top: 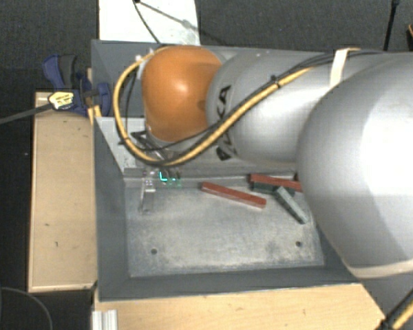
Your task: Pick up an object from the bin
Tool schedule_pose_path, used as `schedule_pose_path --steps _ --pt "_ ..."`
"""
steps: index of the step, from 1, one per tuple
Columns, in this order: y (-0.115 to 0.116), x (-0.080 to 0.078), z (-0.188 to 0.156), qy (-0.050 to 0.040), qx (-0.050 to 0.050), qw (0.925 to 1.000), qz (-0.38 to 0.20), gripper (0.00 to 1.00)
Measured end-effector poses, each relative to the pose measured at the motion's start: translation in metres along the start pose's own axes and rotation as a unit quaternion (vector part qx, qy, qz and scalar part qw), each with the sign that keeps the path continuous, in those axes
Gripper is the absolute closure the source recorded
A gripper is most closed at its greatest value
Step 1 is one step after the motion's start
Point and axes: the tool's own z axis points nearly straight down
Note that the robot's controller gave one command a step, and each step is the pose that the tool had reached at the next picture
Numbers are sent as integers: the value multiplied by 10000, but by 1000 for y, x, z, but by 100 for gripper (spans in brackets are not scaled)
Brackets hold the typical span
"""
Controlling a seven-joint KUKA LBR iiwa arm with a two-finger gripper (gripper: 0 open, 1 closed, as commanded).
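- The arm (344, 136) is reaching in from the view's right and bending down over the far left part of the grey metal bin (110, 225). Its orange cover (175, 91) is sitting above the wrist, and a yellow-and-black cable (127, 139) is looping round it.
- The jaws are hanging low at the far left of the bin floor, close under the back wall and just below a small green light (166, 177). Whether they are released or clenched cannot be told, since the wrist is hiding most of them. Nothing is showing between them.
- Beneath them the floor is lying bare (only scuffed grey metal), so they are standing over no thing.
- The nearest thing is a reddish-brown flat bar (233, 194). It is lying on the floor to the view's right of the jaws and apart from them, with one end pointing roughly their way.
- Farther right, a second red bar (274, 181) is lying near the back wall, partly under the arm. A grey-green stick (290, 205) is slanting away beside it, and whether these two are touching cannot be told.
- All three are lying flat toward the back of the floor, probably because slim loose pieces are settling wherever they slide. That is leaving little height for a grasp.
- Judging from this, the pick is not yet made. The jaws would be needing to shift rightward along the back wall and line up across the reddish-brown bar's narrow width, since a grip along its length is looking unlikely to close.
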Motion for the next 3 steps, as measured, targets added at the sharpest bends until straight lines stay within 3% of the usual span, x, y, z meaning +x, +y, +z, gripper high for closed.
schedule_pose_path --steps 2,3 --pt "-156 16 16 -24 14 9985 549 0" --pt "-200 1 89 -20 8 9995 -312 0"
